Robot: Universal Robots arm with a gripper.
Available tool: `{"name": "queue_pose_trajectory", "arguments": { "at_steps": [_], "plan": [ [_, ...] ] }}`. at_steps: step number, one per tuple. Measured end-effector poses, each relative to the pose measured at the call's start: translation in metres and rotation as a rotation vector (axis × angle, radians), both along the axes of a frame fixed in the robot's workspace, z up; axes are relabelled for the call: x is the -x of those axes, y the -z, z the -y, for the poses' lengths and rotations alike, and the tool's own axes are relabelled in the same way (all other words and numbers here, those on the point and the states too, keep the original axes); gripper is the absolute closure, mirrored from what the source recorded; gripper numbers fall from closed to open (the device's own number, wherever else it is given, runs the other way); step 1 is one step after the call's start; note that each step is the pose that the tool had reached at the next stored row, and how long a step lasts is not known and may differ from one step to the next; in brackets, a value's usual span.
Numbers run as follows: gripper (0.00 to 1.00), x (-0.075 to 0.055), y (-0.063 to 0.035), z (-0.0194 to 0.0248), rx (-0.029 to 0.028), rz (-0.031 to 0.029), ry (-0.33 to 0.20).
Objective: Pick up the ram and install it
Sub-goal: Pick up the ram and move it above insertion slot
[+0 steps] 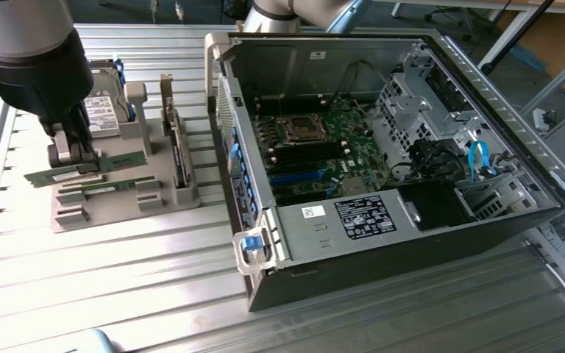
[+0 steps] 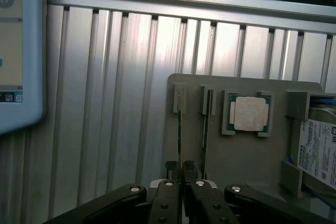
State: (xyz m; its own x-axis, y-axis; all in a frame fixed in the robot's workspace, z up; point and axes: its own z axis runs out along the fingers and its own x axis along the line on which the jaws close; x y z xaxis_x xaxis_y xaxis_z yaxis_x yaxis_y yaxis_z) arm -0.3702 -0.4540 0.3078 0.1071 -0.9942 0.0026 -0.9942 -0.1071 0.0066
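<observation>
Ribbed aluminium table (image 1: 115,272) carries everything in the exterior view: one open computer case (image 1: 381,147) lying on its side toward that view's right, and one grey holder (image 1: 115,213) toward its left. The gripper (image 1: 79,168) hangs over the holder's near end with its fingers drawn in on the ram (image 1: 121,159), pinching the green stick partway along its length so that both ends jut out past the fingers; the stick has cleared its slot. A second stick (image 1: 111,185) lies in the holder just beside it, which makes two sticks in all, and behind them stand one upright card (image 1: 173,140) and one hard drive (image 1: 101,110). From the wrist view the ram (image 2: 181,129) appears edge-on, a thin line running straight out from between the nearly closed gripper (image 2: 181,174). The second stick (image 2: 208,121) sits parallel in the neighbouring slot, then one square processor (image 2: 251,114) and the hard drive (image 2: 317,153), with a white-framed screen (image 2: 18,51) off the holder (image 2: 241,156).
</observation>
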Motion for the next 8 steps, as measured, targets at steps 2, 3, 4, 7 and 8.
{"name": "queue_pose_trajectory", "arguments": {
  "at_steps": [2,3,4,7,8],
  "plan": [
    [0.86,0.0000,-0.0020,0.0000,0.0000,0.0000,0.000],
    [0.86,0.0000,-0.0030,0.0000,0.0000,0.0000,0.000],
    [0.86,0.0000,-0.0041,0.0000,0.0000,0.0000,0.000],
    [0.86,0.0000,-0.0075,0.0000,0.0001,-0.0001,0.000],
    [0.86,0.0000,-0.0085,0.0000,0.0000,0.0000,0.000]
  ]
}}
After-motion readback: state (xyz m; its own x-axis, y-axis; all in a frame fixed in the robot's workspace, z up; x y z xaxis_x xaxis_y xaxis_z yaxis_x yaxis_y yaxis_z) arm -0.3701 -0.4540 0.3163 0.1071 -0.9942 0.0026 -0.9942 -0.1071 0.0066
